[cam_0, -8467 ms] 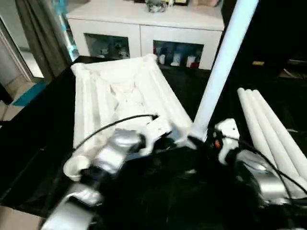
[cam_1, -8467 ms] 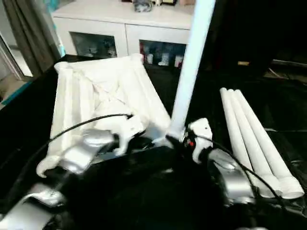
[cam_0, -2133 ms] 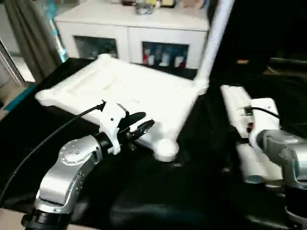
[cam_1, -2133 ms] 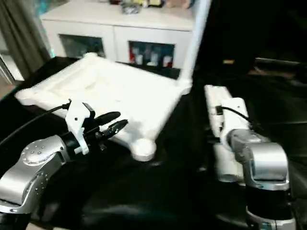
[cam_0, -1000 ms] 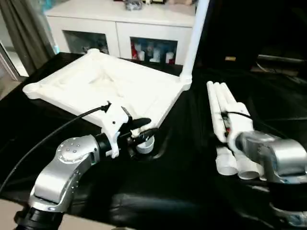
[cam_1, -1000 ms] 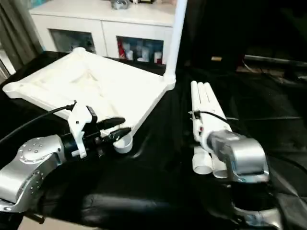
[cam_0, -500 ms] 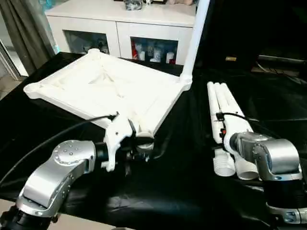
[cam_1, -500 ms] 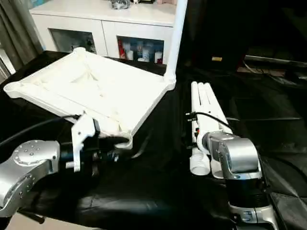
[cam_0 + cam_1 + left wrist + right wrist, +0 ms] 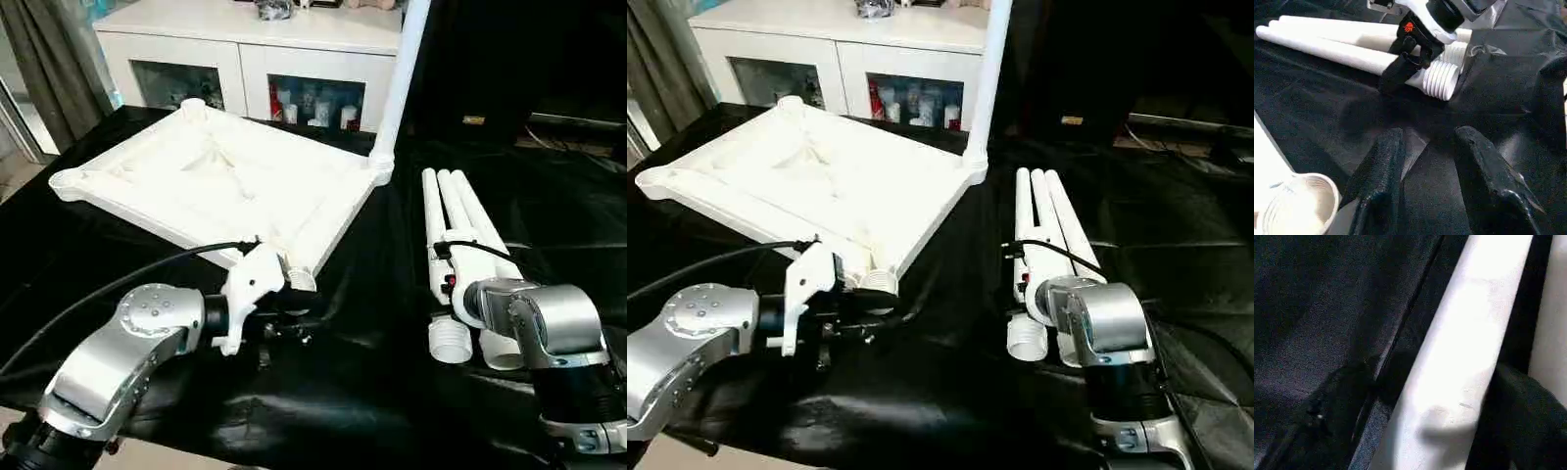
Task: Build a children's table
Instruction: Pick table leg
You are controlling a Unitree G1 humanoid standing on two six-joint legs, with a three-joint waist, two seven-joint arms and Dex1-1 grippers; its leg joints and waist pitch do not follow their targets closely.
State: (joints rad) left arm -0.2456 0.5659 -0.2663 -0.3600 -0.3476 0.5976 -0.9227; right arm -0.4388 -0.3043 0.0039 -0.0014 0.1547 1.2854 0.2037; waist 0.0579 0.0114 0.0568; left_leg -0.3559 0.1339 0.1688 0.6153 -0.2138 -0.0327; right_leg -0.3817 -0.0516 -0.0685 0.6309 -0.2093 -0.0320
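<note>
Lying upside down on the black surface [image 9: 118,264], the tabletop [image 9: 225,181] carries one upright leg [image 9: 397,83]; the left gripper [image 9: 1427,161] hangs beside its near corner socket [image 9: 299,281], jaws parted, empty. Three legs [image 9: 456,230] remain loose under the right gripper [image 9: 1400,68], jaws straddling one.

The table top [image 9: 225,181], which eight seconds back lay end-on before the robot, now lies turned, with its one fitted leg [image 9: 397,78] at the far right corner and not the near one. The left gripper [image 9: 1427,161], then beside that leg, has risen and hangs beside the near corner socket [image 9: 299,279]. The right gripper [image 9: 1400,66] has left the leg and come down over the leftmost of the three loose legs [image 9: 460,240], its fingers narrowing around it in the last second.
</note>
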